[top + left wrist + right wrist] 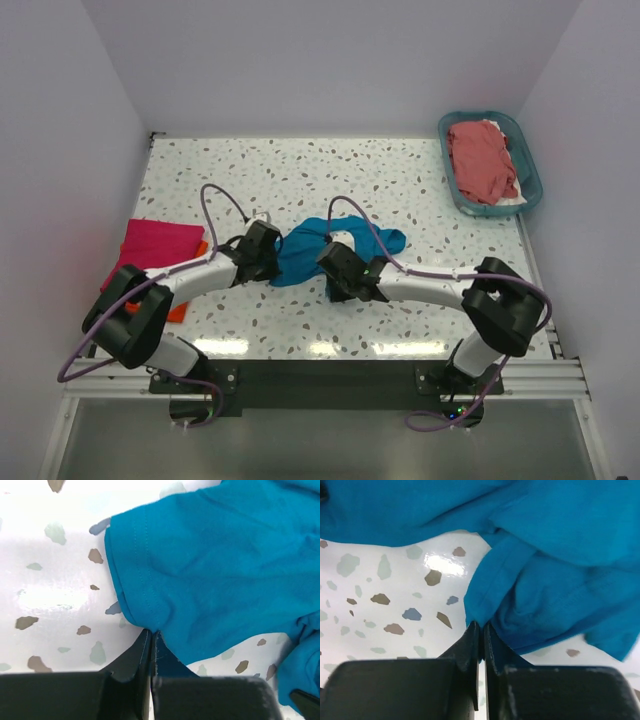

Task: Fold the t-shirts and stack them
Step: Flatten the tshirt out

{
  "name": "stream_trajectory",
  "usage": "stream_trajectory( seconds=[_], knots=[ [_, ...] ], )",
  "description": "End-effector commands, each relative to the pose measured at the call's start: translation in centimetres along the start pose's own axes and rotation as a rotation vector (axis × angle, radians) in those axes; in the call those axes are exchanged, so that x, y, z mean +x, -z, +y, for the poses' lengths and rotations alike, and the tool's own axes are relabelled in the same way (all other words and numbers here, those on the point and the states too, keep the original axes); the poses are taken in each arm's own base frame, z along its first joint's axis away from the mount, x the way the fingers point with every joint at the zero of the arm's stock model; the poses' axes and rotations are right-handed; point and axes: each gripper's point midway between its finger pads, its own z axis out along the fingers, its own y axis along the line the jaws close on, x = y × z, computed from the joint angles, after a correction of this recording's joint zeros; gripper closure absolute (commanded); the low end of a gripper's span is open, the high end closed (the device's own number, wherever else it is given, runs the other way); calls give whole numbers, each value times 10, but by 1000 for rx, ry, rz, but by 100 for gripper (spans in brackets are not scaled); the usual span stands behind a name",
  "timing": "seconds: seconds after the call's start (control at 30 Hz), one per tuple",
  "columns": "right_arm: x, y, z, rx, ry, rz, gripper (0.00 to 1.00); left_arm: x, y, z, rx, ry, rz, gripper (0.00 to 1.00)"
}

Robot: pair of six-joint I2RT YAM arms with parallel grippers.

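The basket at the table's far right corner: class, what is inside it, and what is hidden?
Inside the basket lies a crumpled salmon-red shirt, with some white cloth showing at its edges. Anything beneath them, and the basket's floor, is covered.

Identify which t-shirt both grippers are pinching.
The teal t-shirt mid-table. The pink t-shirt lies on the orange t-shirt at left; the salmon t-shirt is in the basket.

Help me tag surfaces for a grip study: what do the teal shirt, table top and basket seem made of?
Teal shirt: soft matte knit, likely cotton; stitched hem, creases. Table top: hard, glossy, speckled like terrazzo, maybe laminate; glare patches. Basket: probably moulded plastic; smooth, even teal rim.
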Motion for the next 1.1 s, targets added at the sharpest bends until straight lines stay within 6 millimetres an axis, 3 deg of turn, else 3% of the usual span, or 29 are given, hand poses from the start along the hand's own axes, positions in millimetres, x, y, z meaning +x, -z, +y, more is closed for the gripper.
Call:
stream_trajectory(
  seconds=[0.0,0.17,0.23,0.4,0.5,0.6,0.7,0.8,0.93,0.97,1.03,1.07],
  knots=[
    [-32,30,-13,52,-17,-126,100,-36,23,-4,-18,-9,-78,100],
    [-53,75,-53,140,-53,-215,100,-92,62,-1,43,50,-185,100],
    [-72,102,-67,152,-78,-287,100,-116,82,6,61,82,-245,100],
    [-103,152,-108,235,-111,-376,100,-149,127,8,88,89,-333,100],
    [-132,195,-121,235,-159,-482,100,-179,165,2,129,106,-424,100],
    [-152,219,-131,246,-178,-538,100,-205,198,-1,167,117,-495,100],
    [-185,261,-131,243,-196,-643,100,-228,227,-3,187,131,-557,100],
    [-209,288,-137,267,-209,-715,100,-247,245,-1,180,146,-619,100],
    [-241,305,-153,318,-226,-768,100,-268,249,0,208,177,-633,100],
    [-250,296,-165,341,-236,-748,100,-274,248,-3,230,177,-638,100],
    [-276,303,-177,338,-264,-779,100,-294,252,2,247,202,-664,100],
    [-279,295,-182,344,-265,-762,100,-294,247,-1,262,199,-646,100]
  ],
)
